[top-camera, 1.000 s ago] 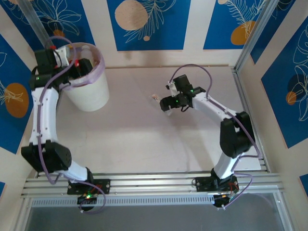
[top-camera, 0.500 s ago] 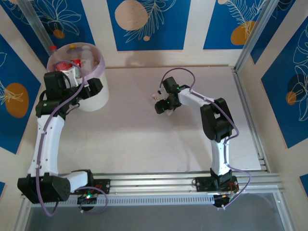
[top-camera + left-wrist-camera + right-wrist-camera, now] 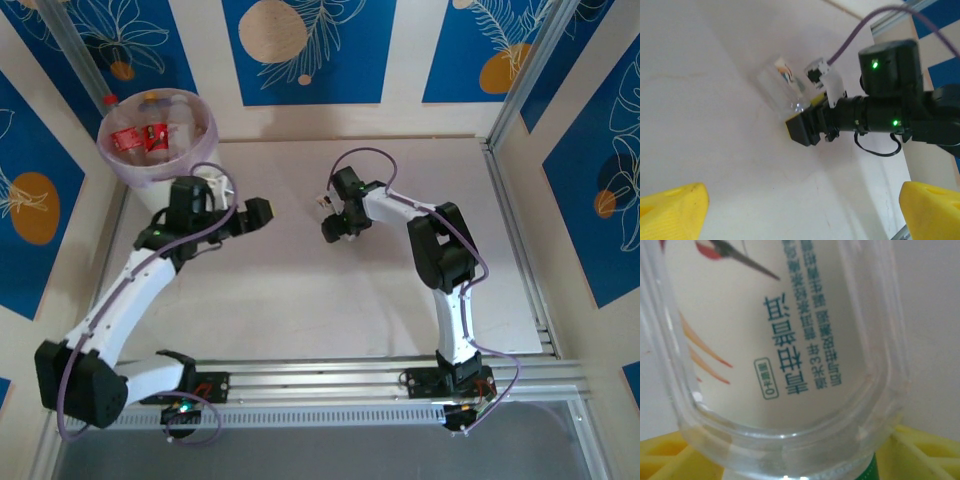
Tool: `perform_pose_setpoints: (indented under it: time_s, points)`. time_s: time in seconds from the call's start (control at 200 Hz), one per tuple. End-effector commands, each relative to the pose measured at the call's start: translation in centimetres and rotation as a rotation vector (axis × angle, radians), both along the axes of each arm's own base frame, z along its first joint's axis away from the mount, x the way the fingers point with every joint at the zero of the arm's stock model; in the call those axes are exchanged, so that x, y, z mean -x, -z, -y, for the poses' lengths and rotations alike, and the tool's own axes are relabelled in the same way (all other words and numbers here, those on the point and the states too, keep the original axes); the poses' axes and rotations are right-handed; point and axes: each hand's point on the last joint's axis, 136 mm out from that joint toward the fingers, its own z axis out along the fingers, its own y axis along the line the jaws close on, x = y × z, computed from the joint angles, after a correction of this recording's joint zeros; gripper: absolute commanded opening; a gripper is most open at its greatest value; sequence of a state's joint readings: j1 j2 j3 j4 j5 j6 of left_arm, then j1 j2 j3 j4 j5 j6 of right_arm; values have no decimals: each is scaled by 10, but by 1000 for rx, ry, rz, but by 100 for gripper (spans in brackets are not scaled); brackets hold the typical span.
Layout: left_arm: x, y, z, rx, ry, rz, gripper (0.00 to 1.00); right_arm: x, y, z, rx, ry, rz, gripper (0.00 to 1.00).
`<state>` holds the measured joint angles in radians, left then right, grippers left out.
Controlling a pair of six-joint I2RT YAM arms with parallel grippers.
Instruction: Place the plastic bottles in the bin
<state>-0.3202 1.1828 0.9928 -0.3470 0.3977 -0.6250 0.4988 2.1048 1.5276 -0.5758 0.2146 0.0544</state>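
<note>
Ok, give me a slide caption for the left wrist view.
Right end effector at a clear plastic bottle lying on the pale table.

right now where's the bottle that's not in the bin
In the top view, the bottle lies near the middle of the table, at the right end effector, well right of the bin.

Glossy clear plastic bottle (image 3: 790,365), matt table (image 3: 300,300)

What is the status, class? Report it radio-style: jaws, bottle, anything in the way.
Left gripper: jaws open, empty. Right gripper: jaws around clear bottle lying on table, grip unconfirmed. Left arm sits between bottle and bin.
</note>
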Motion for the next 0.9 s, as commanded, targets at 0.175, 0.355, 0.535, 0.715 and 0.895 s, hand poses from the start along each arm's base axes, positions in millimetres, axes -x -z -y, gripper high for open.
perform_pose_setpoints:
  time_s: [0.175, 0.355, 0.535, 0.715, 0.895]
  points:
    - [-19, 9, 7, 101, -77, 26, 96, 7, 0, 2, 22, 3, 8, 61]
    - [-29, 16, 21, 190, -80, 10, 88, 7, -17, -3, -19, -7, 44, 51]
    - [-37, 25, 38, 227, -60, -16, 86, 13, -45, -11, -85, -25, 103, 44]
    - [-43, 28, 50, 245, -46, -26, 87, 23, -81, -22, -218, -47, 176, 36]
    - [-48, 30, 68, 278, -18, -38, 94, 44, -108, -39, -323, -102, 218, 35]
